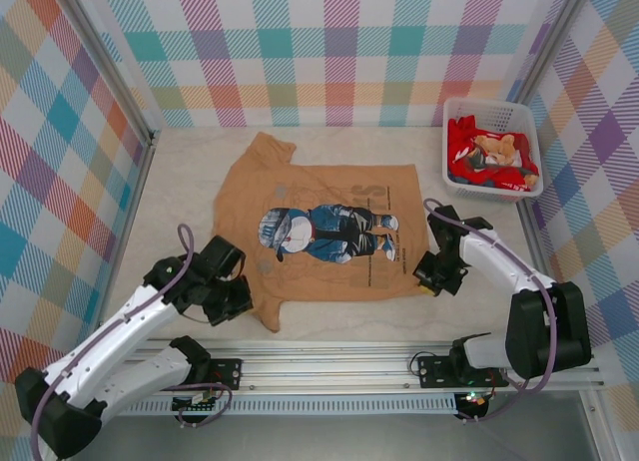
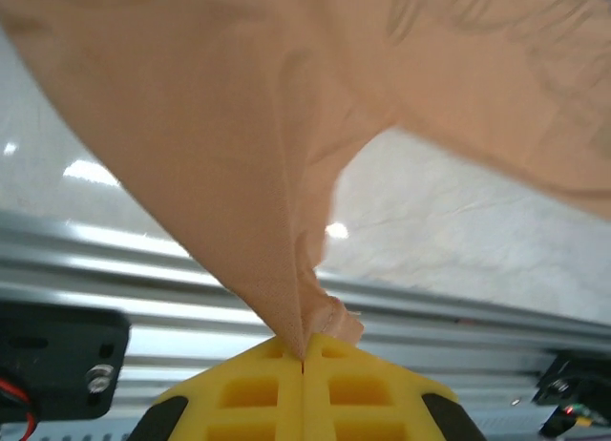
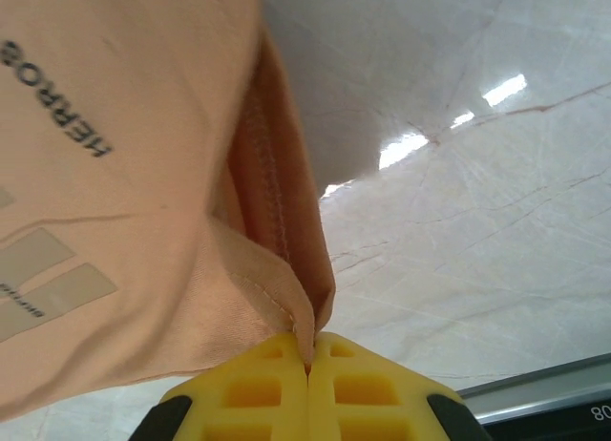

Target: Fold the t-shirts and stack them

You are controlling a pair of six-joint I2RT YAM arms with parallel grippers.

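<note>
1. Left gripper [image 1: 243,299]. We see its jaws pressed together with a fold of the tan t-shirt [image 1: 329,187] clamped between them. In the left wrist view the yellow fingers [image 2: 250,391] meet with no gap. The cloth rises out of the seam between them and fans up and away from the tips. The table [image 2: 449,221] lies beyond the cloth, and a metal rail [image 2: 143,260] runs across just behind the fingers. From above, the grip sits at the sleeve end of the shirt, on the edge nearest the arm bases.

2. Right gripper [image 1: 423,273]. We see its jaws also closed, clamped on a hemmed corner of the same shirt. In the right wrist view a stitched edge folds down into the line where the two fingers [image 3: 256,393] meet. The shirt extends up and to the left of the tips and carries dark lettering [image 3: 59,109]. Bare table lies to the right of the tips.

3. Position of the shirt. It lies spread on the table between the two grippers and stretches forward from them, print side up, with a cartoon figure [image 1: 327,231] at its centre.

4. Other items. A white basket [image 1: 469,107] stands well beyond the right gripper, near the far right corner. It holds a red t-shirt [image 1: 461,142] with a tan teddy bear on it.
</note>
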